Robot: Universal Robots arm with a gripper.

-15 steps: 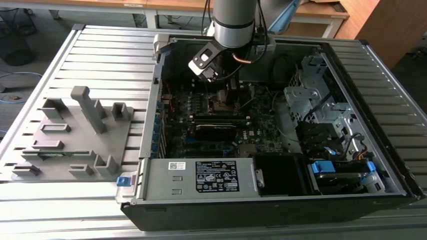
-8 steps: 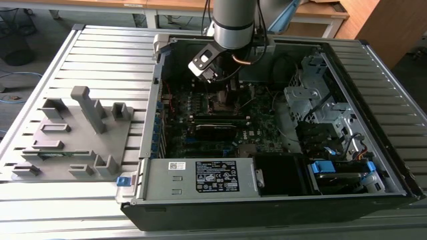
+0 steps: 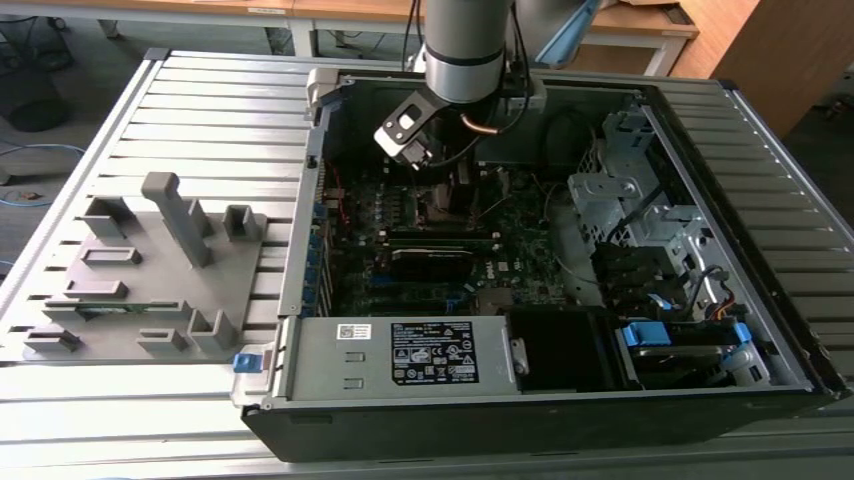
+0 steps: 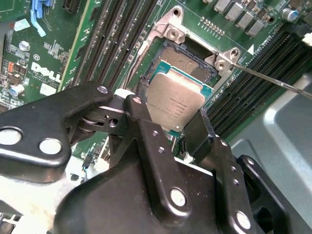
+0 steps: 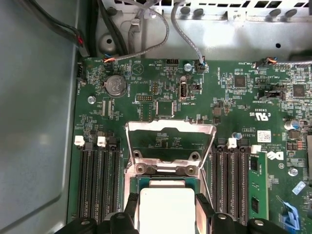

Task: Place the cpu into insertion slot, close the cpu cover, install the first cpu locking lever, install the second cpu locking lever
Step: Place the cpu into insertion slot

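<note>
CPU (image 4: 174, 101) sits tilted over the insertion slot (image 4: 187, 61) inside the computer case (image 3: 299, 250), your hand (image 4: 171, 114) clamped on its edges; the cover (image 5: 170, 126) stands raised, the slot's near half hidden.

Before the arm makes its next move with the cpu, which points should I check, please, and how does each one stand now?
1. Cover raised, off the slot: ok.
2. Slot free of loose objects: ok for the part that shows, bare contacts.
3. Cpu gripped between the fingers of the hand: ok.
4. Lever swung away from the slot: ok.
5. Cpu lying flat and fully in the slot: cannot tell; some contacts show beyond its edge.
</note>
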